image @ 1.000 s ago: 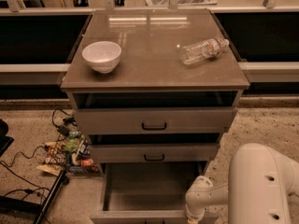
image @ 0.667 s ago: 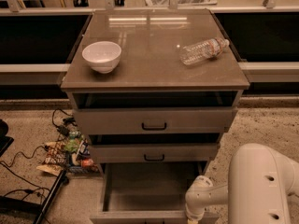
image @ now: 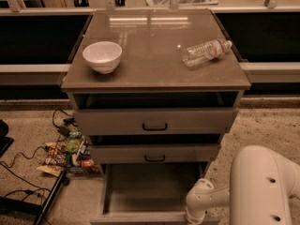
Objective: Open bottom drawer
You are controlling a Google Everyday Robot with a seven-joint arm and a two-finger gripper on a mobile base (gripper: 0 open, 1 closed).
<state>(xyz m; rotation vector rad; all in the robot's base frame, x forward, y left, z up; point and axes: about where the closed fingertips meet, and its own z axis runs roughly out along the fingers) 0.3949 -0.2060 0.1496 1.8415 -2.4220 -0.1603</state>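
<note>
The shallow-fronted grey metal bottom drawer (image: 149,189) (lowest of three in the grey cabinet (image: 154,74)) stands pulled well out, its plain inside showing. The white arm's gripper (image: 194,214) sits at the drawer's front right corner, by the picture's lower edge; whether it is spread or closed I cannot tell.

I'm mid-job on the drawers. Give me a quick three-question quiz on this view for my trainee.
1. True or false: the bottom drawer is pulled out farther than the two drawers above it.
2. What lies on its side on the cabinet top? A) mug B) water bottle C) plate
3. Fill in: the arm reaches down at the bottom drawer's front ___ corner; its pincer is cut off below the picture.
Key: 1 true; 2 B; 3 right.
</note>
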